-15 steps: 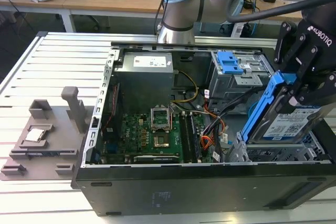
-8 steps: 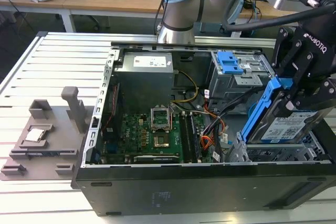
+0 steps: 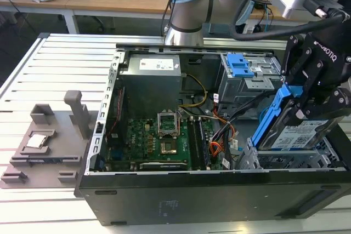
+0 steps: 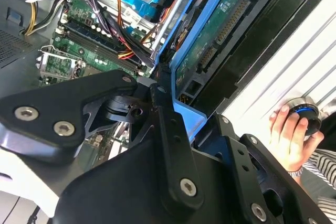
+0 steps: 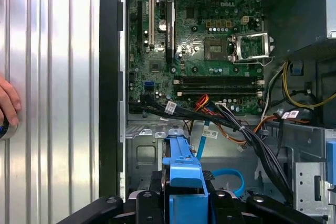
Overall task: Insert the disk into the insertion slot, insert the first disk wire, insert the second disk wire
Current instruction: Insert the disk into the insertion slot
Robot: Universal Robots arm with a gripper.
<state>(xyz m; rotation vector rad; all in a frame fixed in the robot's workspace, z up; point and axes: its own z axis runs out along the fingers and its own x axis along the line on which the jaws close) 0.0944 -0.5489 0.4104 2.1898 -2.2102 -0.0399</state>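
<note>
Nearest, the black wall of the open computer case (image 3: 192, 195) runs across the front of the exterior view. Just behind it, at the exterior view's right, sits the insertion slot (image 3: 274, 161), a silver sheet-metal cage. The disk (image 3: 299, 134) stands over this cage, tilted, its labelled face toward the camera. Its lower edge is at the cage's top and its upper end is raised; whether that edge has entered the bay cannot be told. The gripper (image 3: 305, 104) is closed on the disk, fingers pressed against the blue carrier's sides, with nothing else held. Toward the exterior view's left of the cage lies the green motherboard (image 3: 159, 138), with a bundle of cables (image 3: 230, 130) between the two. Farther back are the power supply (image 3: 151, 78) and the grey cage (image 3: 247, 80) with its blue latch. Outside the case, a grey fixture (image 3: 49, 135) rests on the slotted table (image 3: 60, 64). In the second wrist view a person's hand (image 4: 289, 137) rests on a round knob (image 4: 307, 114).
</note>
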